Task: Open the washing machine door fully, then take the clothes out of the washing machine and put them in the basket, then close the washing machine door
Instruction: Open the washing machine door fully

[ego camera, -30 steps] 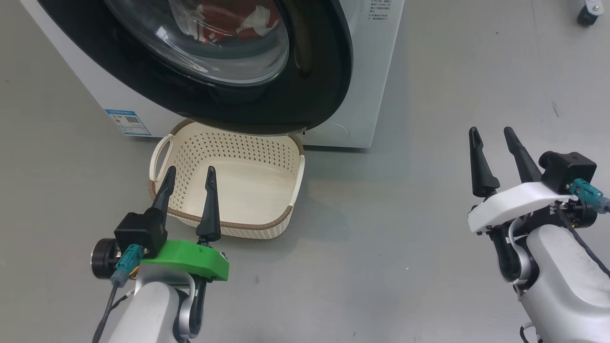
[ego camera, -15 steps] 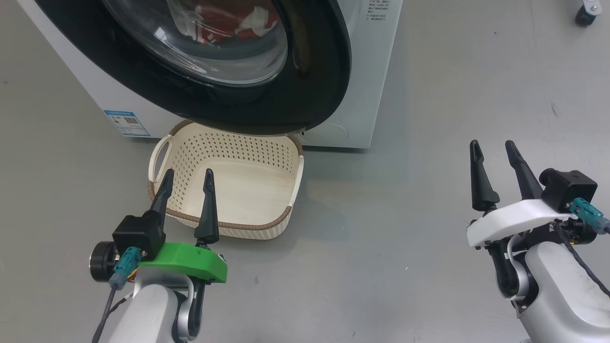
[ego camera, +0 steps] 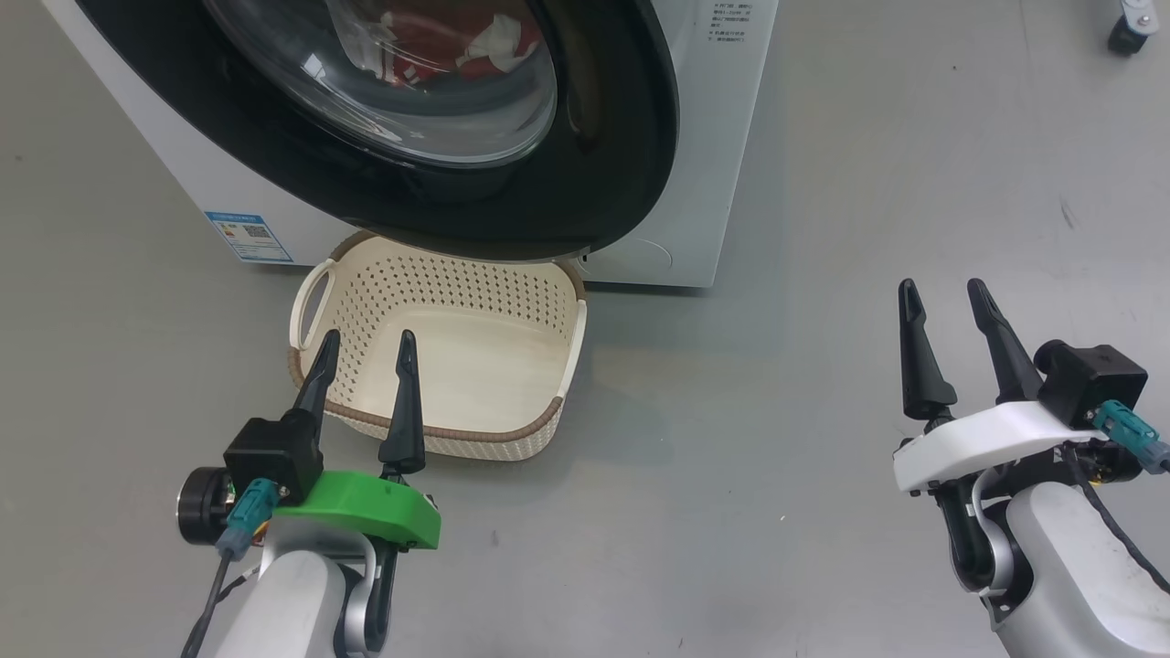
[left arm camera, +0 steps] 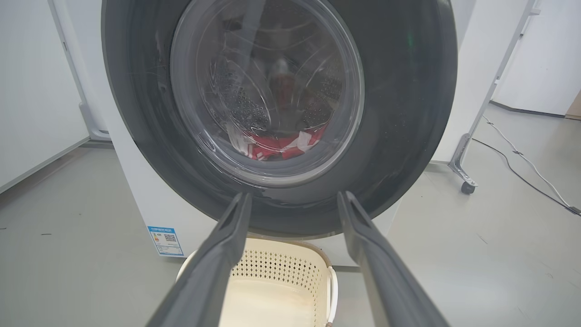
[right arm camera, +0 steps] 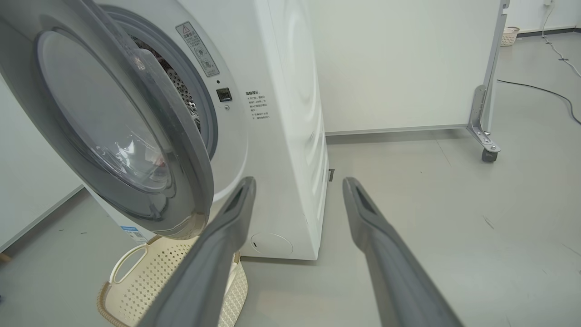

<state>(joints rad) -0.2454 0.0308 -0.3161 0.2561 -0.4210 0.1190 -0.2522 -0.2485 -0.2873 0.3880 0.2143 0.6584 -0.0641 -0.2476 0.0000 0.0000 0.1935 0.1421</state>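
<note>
Head view: the left tool point(ego camera: 368, 336), spread, hovers at the near rim of the cream perforated plastic basket point(ego camera: 475, 433) beneath the black-rimmed round glass washing machine door point(ego camera: 631, 146). The right tool point(ego camera: 941, 286), also spread, hangs well apart.
Left wrist view: red-and-white fabric clothes point(left arm camera: 277, 145) lie behind the glass.
Right wrist view: the door stands ajar from the white washing machine point(right arm camera: 290, 136).
</note>
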